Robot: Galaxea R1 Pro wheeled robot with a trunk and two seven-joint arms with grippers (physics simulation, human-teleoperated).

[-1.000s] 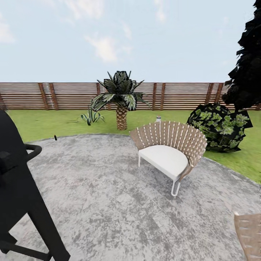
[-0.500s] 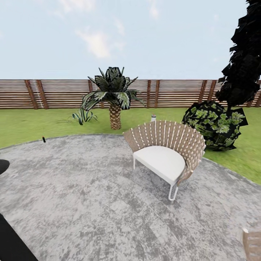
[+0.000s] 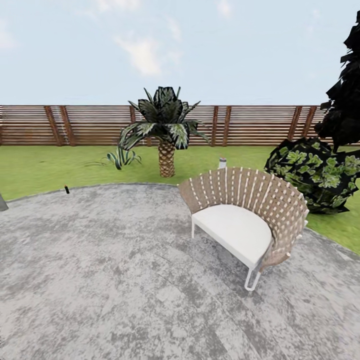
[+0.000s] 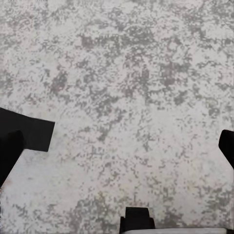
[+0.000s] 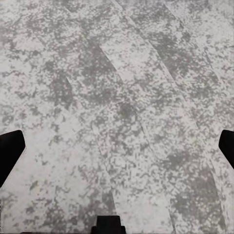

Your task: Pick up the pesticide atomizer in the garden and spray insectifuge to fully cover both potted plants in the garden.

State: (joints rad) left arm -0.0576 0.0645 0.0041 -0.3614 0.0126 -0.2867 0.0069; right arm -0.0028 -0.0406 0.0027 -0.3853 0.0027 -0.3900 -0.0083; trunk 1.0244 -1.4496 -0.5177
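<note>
Change: camera has swung — the dark frame at the view's left is gone, nothing in the garden itself moved.
Pesticide atomizer [image 3: 66,189]: upright at the paving's far left edge, beside the lawn [image 3: 40,170].
Chair [image 3: 247,215]: on the paving [image 3: 125,280].
Left gripper [image 4: 117,146]: jaws apart, over paving.
Right gripper [image 5: 117,148]: jaws apart — over paving.

A garden patio is showing here: rough grey paving [image 3: 125,280] is filling the lower frame, a woven chair [image 3: 245,215] sitting right of centre, lawn [image 3: 45,167] and slat fence [image 3: 90,125] running behind.
</note>
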